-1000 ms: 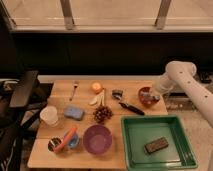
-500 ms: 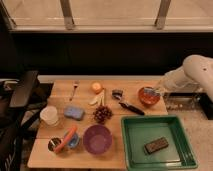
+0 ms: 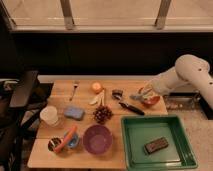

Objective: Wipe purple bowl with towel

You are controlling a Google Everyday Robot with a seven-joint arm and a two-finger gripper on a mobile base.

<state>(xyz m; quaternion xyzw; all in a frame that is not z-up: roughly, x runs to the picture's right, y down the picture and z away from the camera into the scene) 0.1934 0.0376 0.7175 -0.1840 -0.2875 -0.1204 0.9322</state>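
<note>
Arm's elbow has swung right and slightly up over the last second. The forearm now slopes down-left from the table's right edge instead of standing over it. The gripper (image 3: 145,93) has risen and shifted: it is above the near rim of the orange bowl (image 3: 152,102), at the right rear of the wooden table (image 3: 60,100). Whether it is open or closed cannot be told from here.

A pale blue-grey bunch (image 3: 137,96) is at the gripper, over the bowl's left rim. It may be the towel, but I cannot confirm this. Nothing else on the table reads as cloth.

The purple bowl (image 3: 97,139) stands upright at the front centre, well apart from the gripper and untouched. Around it:
- Grapes (image 3: 102,114) lie just behind it.
- A blue sponge (image 3: 74,112) is to its rear left.
- A green tray (image 3: 150,119) holding a dark block (image 3: 156,145) is just beside it on the right.
- A black-handled tool (image 3: 132,108) lies between the orange bowl and the purple one.

Judgement: this is the fetch stage, and no wiping has begun. The arm's re-posing with the gripper rising looks like lifting away after a pick at the orange bowl. If the bunch is the towel, the next move would be a carry forward and left, passing over the black-handled tool and the grapes. The risk is dragging the orange bowl along or snagging the tool.
</note>
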